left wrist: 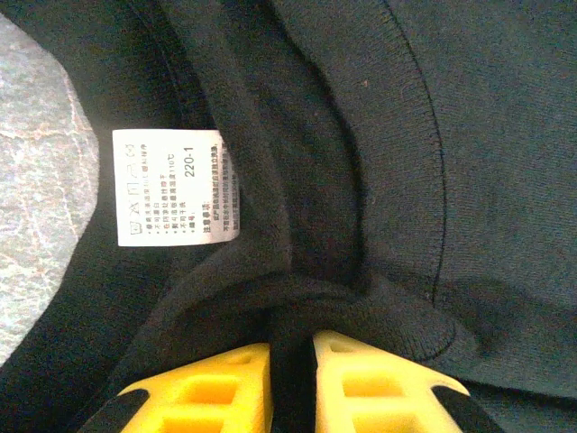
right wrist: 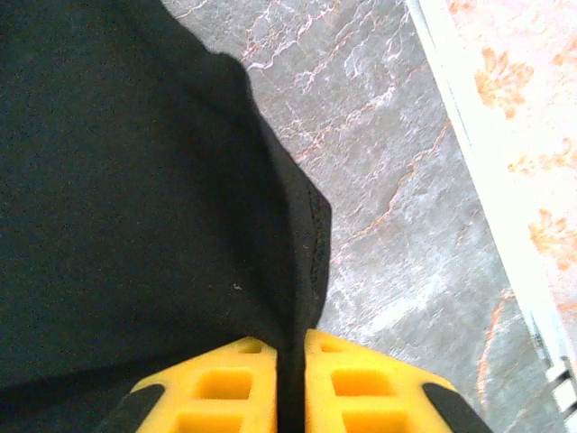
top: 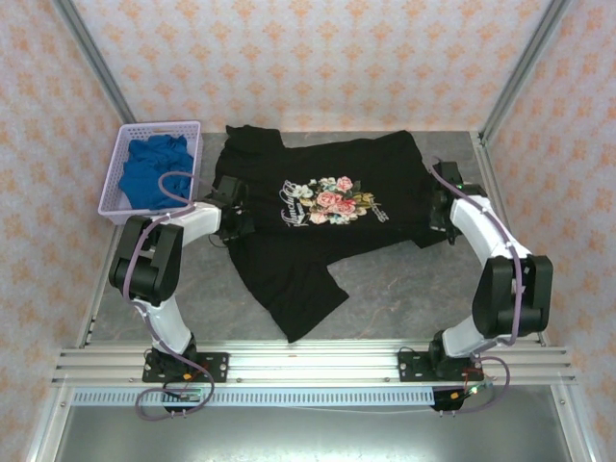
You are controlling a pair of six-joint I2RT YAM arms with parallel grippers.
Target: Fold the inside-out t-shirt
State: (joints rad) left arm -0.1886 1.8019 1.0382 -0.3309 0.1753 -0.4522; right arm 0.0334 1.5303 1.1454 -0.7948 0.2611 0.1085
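The black t-shirt (top: 318,217) lies spread across the grey table, its flower graphic (top: 332,202) facing up and one sleeve trailing toward the near edge. At the shirt's left side, my left gripper (top: 234,214) is partly open at a fold of black fabric near the collar; the yellow fingers (left wrist: 216,388) are at the cloth below the white tag (left wrist: 176,188). On the shirt's right edge, my right gripper (top: 441,214) is shut on the hem, with black cloth (right wrist: 135,180) squeezed between its yellow fingers (right wrist: 361,379).
A lilac basket (top: 117,173) holding a bright blue cloth (top: 154,171) stands at the back left, close to the left arm. Metal frame posts and patterned walls enclose the table. Bare grey tabletop (right wrist: 406,180) lies right of the shirt's hem.
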